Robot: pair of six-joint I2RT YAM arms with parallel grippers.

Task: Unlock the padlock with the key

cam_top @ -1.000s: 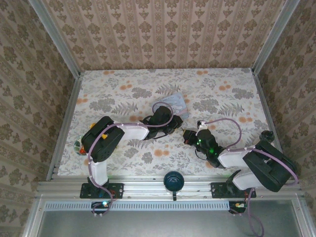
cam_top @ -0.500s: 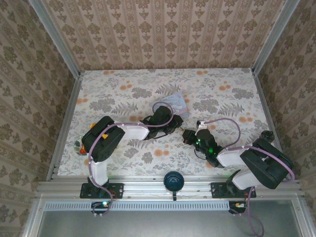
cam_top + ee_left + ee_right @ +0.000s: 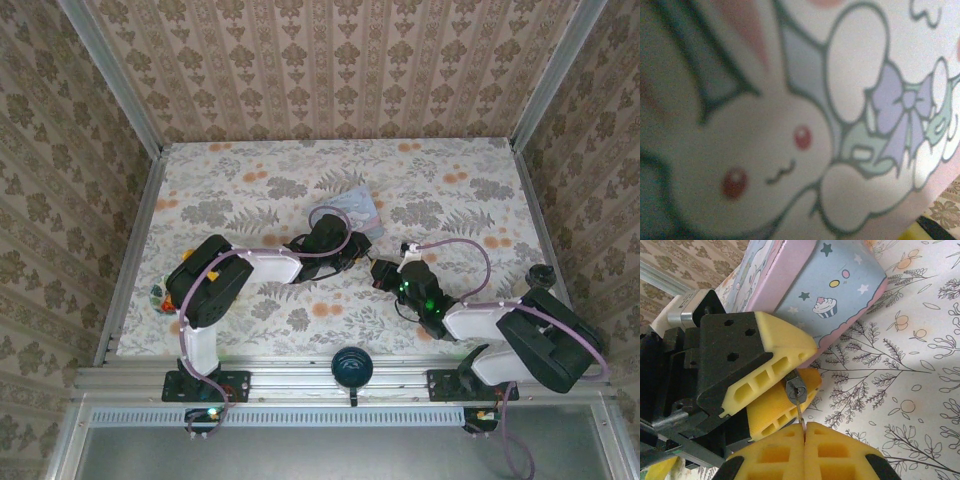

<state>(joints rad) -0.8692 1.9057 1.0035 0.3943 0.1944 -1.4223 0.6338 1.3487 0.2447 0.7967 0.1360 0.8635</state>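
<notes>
Near the middle of the table [image 3: 230,180], just beside the pale blue tin [image 3: 350,210], found the left gripper [image 3: 805,369] pinching the padlock [image 3: 795,386] between its yellow pads [image 3: 775,357]. Jaws partly spread around the small dark body, keyhole face turned toward the right wrist camera. Saw the right gripper [image 3: 804,432] pressed together on the key [image 3: 800,412], with just a thin length of shaft showing between its fingertips [image 3: 775,450] and the lock. Judged the key's tip to be at the keyhole or already inside it; could not tell how deep. Found a tilted corner of the tin [image 3: 840,290] right behind the left pads. From the left wrist, made out the tin's rabbit lid [image 3: 800,120], very close and blurred.

Over the last second, noted little change at the lock itself: kept both grips unchanged, with no opening or closing. From above, saw the right gripper [image 3: 383,272] rise a touch, and noted a swing of the right arm's elbow back out to the right. Took that as fine alignment or seating of the key, not as a turn. Judged insertion nearly done and the twist to free the shackle not yet made. Could not make out the shackle at all.
</notes>
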